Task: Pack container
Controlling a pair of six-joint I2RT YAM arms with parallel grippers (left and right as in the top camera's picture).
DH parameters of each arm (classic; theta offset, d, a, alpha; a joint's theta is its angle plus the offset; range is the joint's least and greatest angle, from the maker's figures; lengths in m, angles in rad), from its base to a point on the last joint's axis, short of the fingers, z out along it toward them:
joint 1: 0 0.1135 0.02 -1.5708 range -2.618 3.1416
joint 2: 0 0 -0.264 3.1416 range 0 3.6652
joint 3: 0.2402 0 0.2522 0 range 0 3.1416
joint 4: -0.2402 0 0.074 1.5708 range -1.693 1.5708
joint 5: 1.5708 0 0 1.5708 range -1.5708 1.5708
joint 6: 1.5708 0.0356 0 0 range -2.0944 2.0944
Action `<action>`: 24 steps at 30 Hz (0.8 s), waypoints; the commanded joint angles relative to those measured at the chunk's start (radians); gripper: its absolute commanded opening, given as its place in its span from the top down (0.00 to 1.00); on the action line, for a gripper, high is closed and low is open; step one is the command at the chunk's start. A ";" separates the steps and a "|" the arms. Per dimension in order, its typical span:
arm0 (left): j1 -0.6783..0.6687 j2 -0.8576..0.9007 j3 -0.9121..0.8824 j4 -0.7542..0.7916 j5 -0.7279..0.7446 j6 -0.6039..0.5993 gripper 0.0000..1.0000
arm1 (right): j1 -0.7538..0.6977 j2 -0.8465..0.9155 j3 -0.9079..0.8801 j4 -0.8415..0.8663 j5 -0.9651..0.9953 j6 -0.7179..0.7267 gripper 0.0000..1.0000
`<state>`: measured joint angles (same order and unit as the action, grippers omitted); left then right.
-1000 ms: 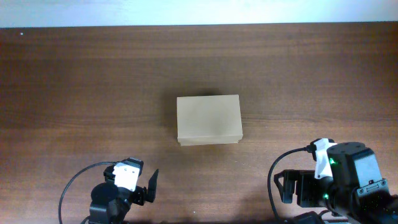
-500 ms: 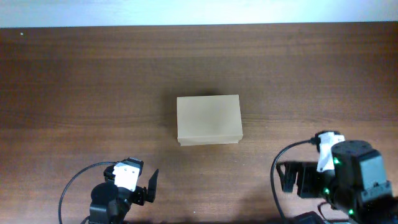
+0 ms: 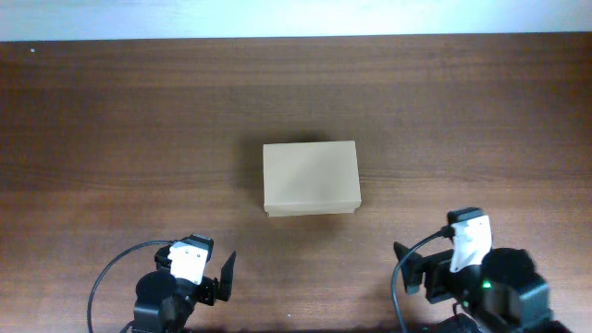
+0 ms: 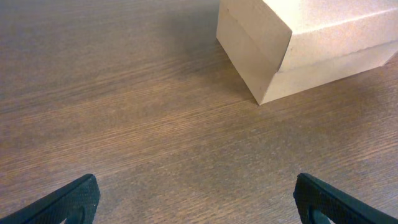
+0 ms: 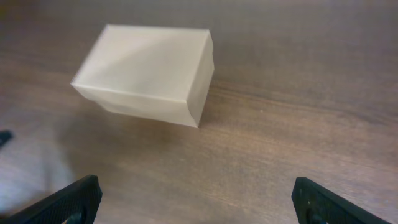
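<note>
The container [image 3: 310, 178] is a plain tan cardboard box with its lid down, resting on the middle of the brown wooden table [image 3: 111, 120]. My left gripper [image 3: 196, 264] sits near the front edge, below and left of the box, open and empty. Its wrist view has the container [image 4: 305, 43] at the upper right, well ahead of the left gripper [image 4: 199, 202]. My right gripper [image 3: 421, 268] is at the front right, open and empty. In its wrist view the container [image 5: 146, 74] lies ahead to the left of the right gripper [image 5: 199, 199].
A pale wall strip [image 3: 296, 17] runs along the table's far edge. Black cables [image 3: 106, 282] loop beside each arm base at the front.
The right arm has shifted down and left and turned its gripper more toward the box. The left arm and the box have not moved.
</note>
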<state>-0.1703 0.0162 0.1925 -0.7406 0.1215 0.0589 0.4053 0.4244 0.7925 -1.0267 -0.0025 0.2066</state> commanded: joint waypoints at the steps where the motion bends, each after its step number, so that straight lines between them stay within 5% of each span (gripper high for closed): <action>1: 0.005 -0.011 -0.008 0.000 -0.011 -0.013 0.00 | 0.023 -0.074 -0.134 0.058 0.021 -0.016 0.01; 16: 0.005 -0.011 -0.008 0.000 -0.011 -0.013 0.00 | 0.107 -0.421 -0.507 0.191 0.010 -0.008 0.01; 24: 0.005 -0.011 -0.008 0.000 -0.011 -0.013 0.00 | 0.108 -0.422 -0.581 0.202 -0.020 0.019 0.01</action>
<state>-0.1703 0.0154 0.1913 -0.7410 0.1215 0.0563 0.5034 0.0139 0.2394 -0.8356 -0.0048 0.2127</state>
